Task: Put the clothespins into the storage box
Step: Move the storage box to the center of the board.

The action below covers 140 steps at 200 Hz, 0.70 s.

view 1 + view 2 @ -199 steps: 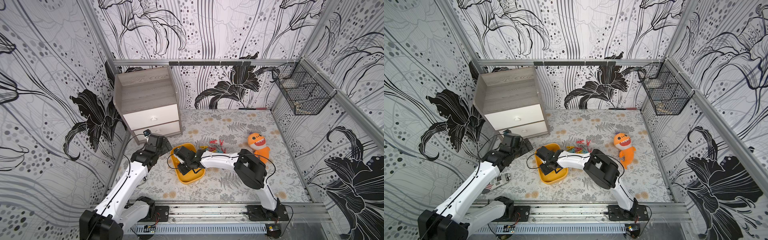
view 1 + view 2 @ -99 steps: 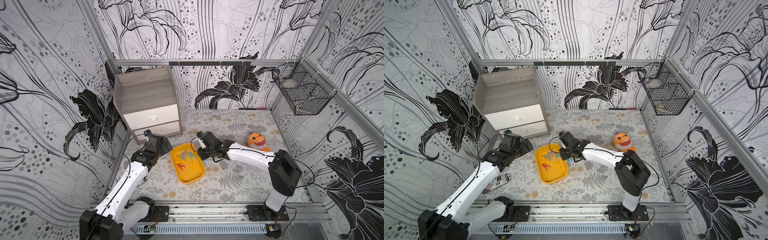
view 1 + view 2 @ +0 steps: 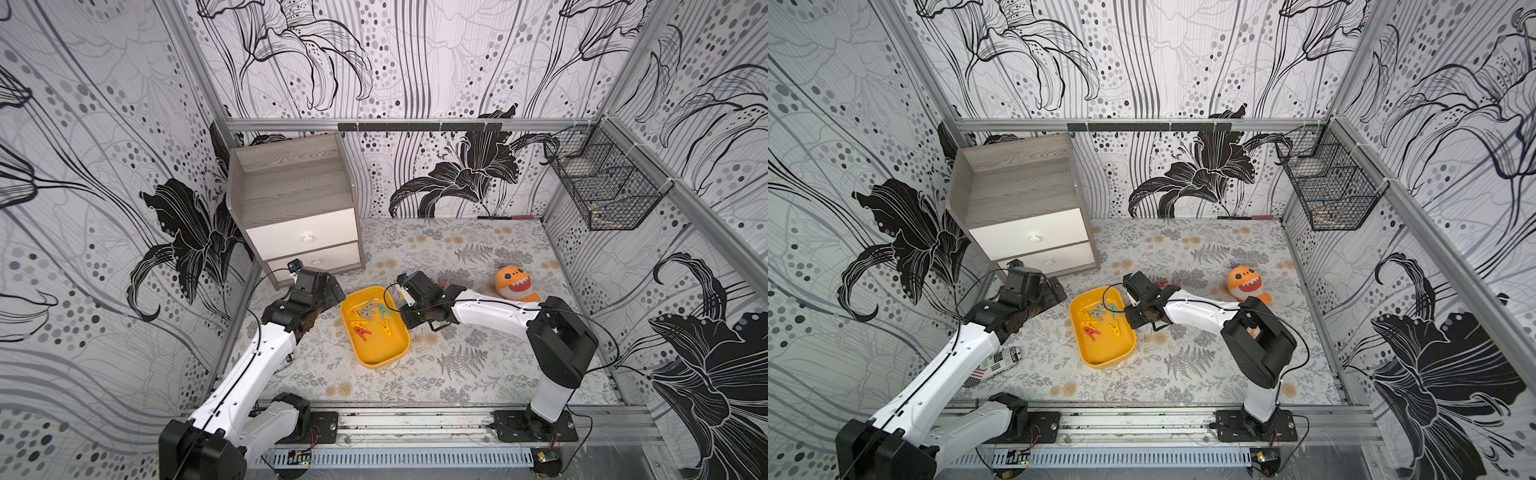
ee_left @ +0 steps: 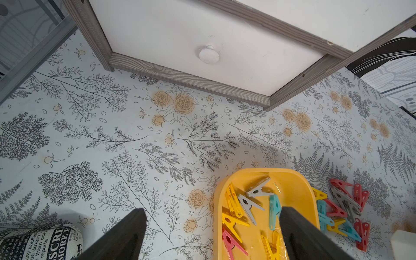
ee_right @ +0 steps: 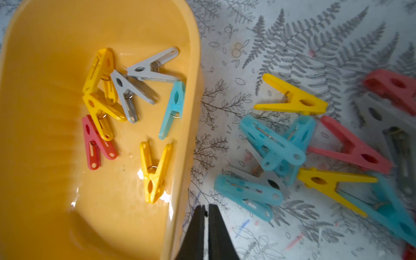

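Note:
The storage box (image 3: 386, 361) (image 3: 1108, 362) is a shallow yellow tray in the middle of the table. Several clothespins (image 3: 368, 318) (image 3: 1098, 320) (image 5: 126, 96) (image 4: 247, 204) lie in it, in yellow, grey, teal and red. More clothespins (image 5: 292, 144) (image 4: 342, 209) lie loose on the table just beside the box's right rim (image 5: 193, 67), mostly hidden under my right arm in both top views. My right gripper (image 5: 206, 208) (image 3: 411, 318) is shut and empty, just outside that rim. My left gripper (image 4: 212, 210) (image 3: 332, 291) hangs open and empty at the box's far left corner.
A grey drawer cabinet (image 3: 299, 216) stands at the back left, close behind my left gripper. An orange plush toy (image 3: 515, 284) lies behind my right arm, partly hidden by it. A black wire basket (image 3: 602, 191) hangs on the right wall. A newsprint roll (image 3: 1000, 361) lies under my left arm.
My right gripper has left the box, swung to its right side above the loose clothespins, and closed its jaws on nothing. The left arm has not moved.

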{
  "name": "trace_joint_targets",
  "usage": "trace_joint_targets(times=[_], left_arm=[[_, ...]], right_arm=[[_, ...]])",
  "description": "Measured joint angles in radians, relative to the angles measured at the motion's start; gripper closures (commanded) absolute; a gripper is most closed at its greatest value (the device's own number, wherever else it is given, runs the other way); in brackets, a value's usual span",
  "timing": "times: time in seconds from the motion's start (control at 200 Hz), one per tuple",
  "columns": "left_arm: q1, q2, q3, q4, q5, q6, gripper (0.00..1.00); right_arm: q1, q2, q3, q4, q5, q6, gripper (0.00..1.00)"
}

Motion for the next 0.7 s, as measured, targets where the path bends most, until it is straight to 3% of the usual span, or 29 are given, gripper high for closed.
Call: trace_joint_targets(times=[0.25, 0.486, 0.701], left_arm=[[0.000, 0.004, 0.006, -0.004, -0.004, 0.003, 0.03], [0.000, 0.004, 0.008, -0.010, -0.014, 0.006, 0.03], [0.000, 0.004, 0.009, -0.012, -0.016, 0.006, 0.03]], right_arm=[[0.062, 0.085, 0.071, 0.011, -0.023, 0.000, 0.89], [0.049, 0.081, 0.071, -0.013, 0.030, -0.040, 0.74], [0.000, 0.025, 0.056, -0.055, 0.118, -0.200, 0.61]])
